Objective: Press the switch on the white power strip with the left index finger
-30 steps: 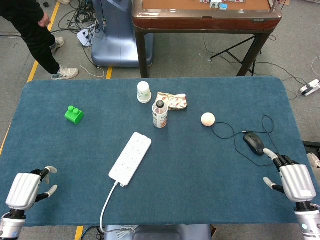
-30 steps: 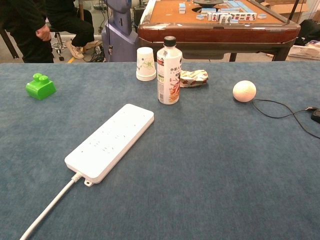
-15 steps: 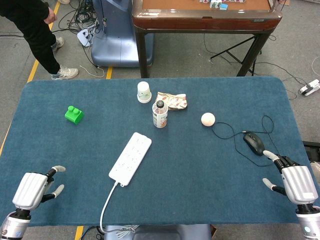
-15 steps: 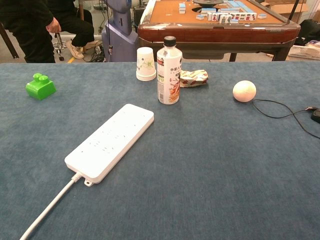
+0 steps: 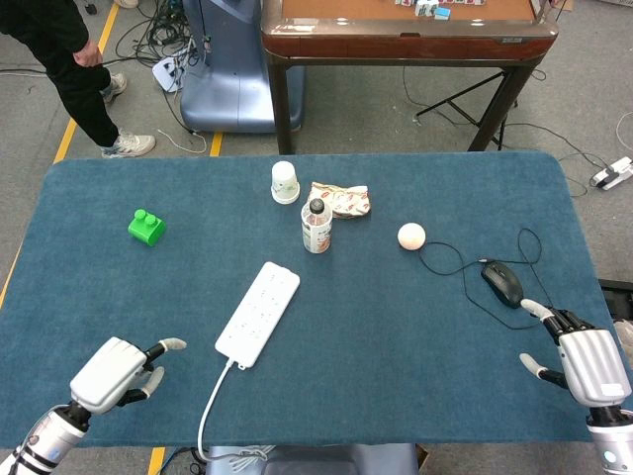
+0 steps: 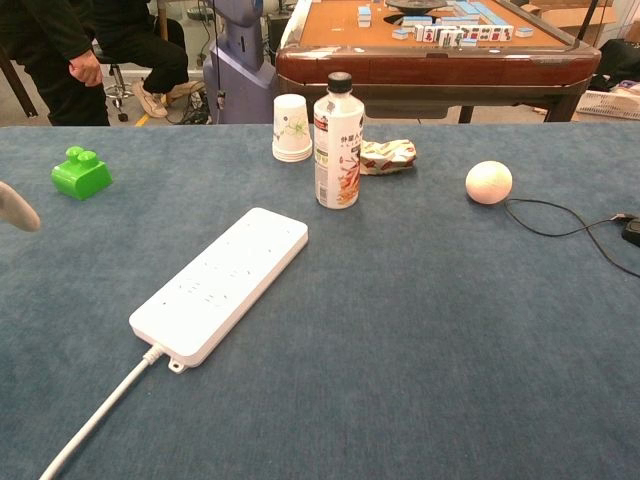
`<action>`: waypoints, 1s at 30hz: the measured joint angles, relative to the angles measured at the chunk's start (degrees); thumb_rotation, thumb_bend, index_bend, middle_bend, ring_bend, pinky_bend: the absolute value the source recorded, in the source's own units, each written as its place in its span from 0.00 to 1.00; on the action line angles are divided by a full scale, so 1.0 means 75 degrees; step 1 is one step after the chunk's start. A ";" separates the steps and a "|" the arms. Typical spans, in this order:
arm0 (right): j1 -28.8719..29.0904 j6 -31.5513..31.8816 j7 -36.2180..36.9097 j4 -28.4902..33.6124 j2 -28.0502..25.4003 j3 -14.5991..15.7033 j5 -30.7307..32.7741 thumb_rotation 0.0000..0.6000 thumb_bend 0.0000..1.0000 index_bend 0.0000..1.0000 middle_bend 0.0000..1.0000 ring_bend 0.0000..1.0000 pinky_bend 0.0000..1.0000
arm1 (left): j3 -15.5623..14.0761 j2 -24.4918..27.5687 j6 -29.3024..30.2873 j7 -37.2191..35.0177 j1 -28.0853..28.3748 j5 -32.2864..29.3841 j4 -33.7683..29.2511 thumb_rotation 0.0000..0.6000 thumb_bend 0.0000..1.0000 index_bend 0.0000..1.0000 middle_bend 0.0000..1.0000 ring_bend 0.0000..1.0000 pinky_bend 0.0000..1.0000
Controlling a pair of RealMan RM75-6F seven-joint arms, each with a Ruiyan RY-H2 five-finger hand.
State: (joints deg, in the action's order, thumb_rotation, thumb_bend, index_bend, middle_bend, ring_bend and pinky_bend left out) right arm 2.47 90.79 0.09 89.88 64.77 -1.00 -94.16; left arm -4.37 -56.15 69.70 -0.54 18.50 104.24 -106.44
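**Mia:** Looking down from the head view, where was the robot's left hand (image 5: 119, 369)?

**Ben:** It hung over the near left part of the blue cloth-covered table (image 5: 415, 327). It held nothing. One finger poked out and the others looked loosely bent. In the chest view only a pale fingertip showed at the left edge.

**Mia:** And the long white plastic power strip (image 5: 258, 313)?

**Ben:** It lay flat in the middle of the table, slanting away, with its white cord (image 5: 211, 404) running off the near edge. The hand was near it but not touching.

**Mia:** So which step was that?

**Ben:** I think it was the reaching step. The press was not done yet. Next, the hand would need to go to the strip and push down with just the pointing finger. I could not pick out the switch, so I can't say which end.

**Mia:** What about the right hand (image 5: 586, 362)?

**Ben:** It sat at the near right corner, fingers apart, holding nothing, just beside the black computer mouse (image 5: 502, 283).

**Mia:** Any cups or bottles?

**Ben:** A white paper cup (image 5: 285, 182) stood upside down, so I couldn't see inside. A clear plastic bottle with a black cap (image 5: 316, 227) stood closed beside it. I could not tell how full it was.
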 measured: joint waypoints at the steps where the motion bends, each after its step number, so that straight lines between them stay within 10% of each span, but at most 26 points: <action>1: -0.0004 0.0007 0.0018 -0.0003 -0.0004 -0.0001 0.0001 1.00 0.03 0.24 0.37 0.36 0.60 | 0.0001 0.0040 -0.0188 0.0105 0.0100 -0.0004 -0.0102 1.00 0.59 0.31 1.00 1.00 1.00; 30: -0.0001 -0.0042 0.0118 -0.0022 -0.0072 -0.0002 0.0001 1.00 0.03 0.25 0.37 0.36 0.60 | 0.0442 -0.1131 -0.2746 0.3278 0.1452 -0.3350 -0.0776 1.00 0.65 0.21 1.00 1.00 1.00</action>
State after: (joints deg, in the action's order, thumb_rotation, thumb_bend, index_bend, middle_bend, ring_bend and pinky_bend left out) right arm 2.46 90.48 0.97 89.71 64.23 -1.02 -94.15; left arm -1.05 -64.63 49.10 24.05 29.39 79.11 -112.27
